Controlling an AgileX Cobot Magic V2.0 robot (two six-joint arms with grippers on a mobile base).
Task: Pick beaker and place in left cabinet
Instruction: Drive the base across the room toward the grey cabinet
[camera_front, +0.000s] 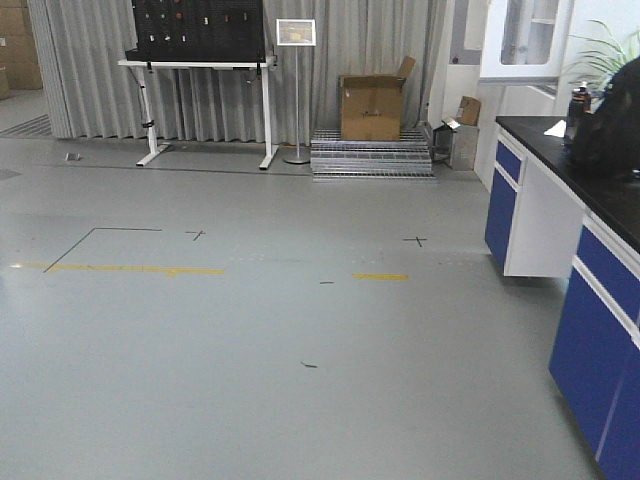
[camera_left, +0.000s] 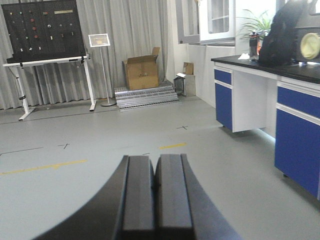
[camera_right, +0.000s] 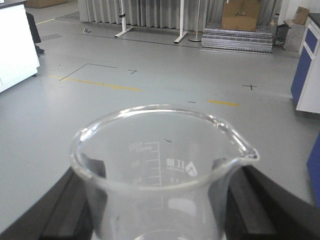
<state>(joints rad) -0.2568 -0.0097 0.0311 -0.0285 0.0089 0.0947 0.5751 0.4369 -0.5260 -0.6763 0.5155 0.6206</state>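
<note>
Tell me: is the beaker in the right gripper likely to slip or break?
Probably fragile: the beaker is thin clear glass. Its smooth wall may slip in the right gripper. It looks empty, so likely light.

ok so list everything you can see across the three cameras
beaker: one, clear glass, in the right gripper
pegboard stand: one, black on white legs, by the curtain
sign stand: one, silver, right of the pegboard stand
metal grating: one stack, grey, at the curtain
large cardboard box: one, brown, open, by the metal grating
counter unit: one, blue with black top, right side
black bag: one, on the counter unit
left gripper: one, black, shut, empty
right gripper: one, black, shut on the beaker
</note>
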